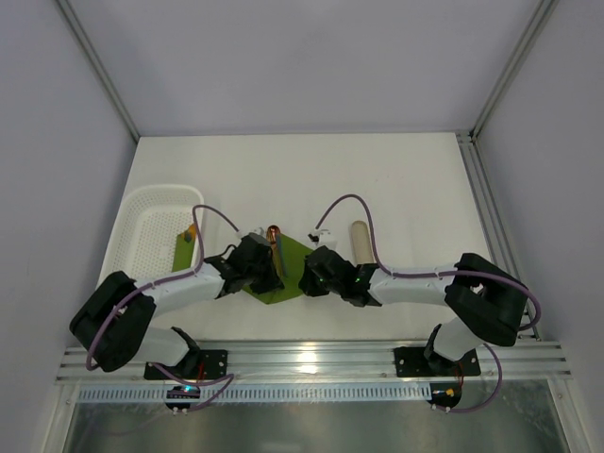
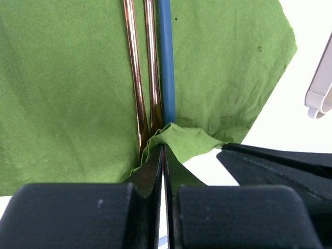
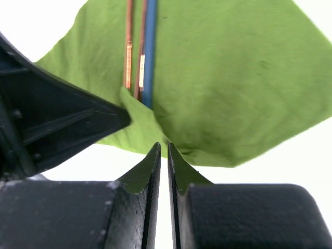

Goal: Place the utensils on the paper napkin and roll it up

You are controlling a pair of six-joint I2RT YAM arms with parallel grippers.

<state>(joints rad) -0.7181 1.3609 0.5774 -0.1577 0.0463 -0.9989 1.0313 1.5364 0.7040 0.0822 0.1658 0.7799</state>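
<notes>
Napkin (image 1: 294, 260) lies on the table (image 1: 377, 179) between the two arms, with one corner pointing to 6 o'clock. Utensils (image 1: 275, 236) already rest on it, running from its middle toward 12 o'clock, with a blue handle (image 2: 166, 62) just beside them, so the placing looks done. The rolling has barely begun: only the 6 o'clock corner is lifted and folded over the handle ends, and the rest is spread flat. Left pincer (image 2: 163, 149) is clamped tight on that raised fold. Right pincer (image 3: 162, 149) sits just beside it at the napkin's near edge, its jaws a slit apart. It seems to hold nothing, though paper in the slit cannot be ruled out. Nearly the whole roll is left.
</notes>
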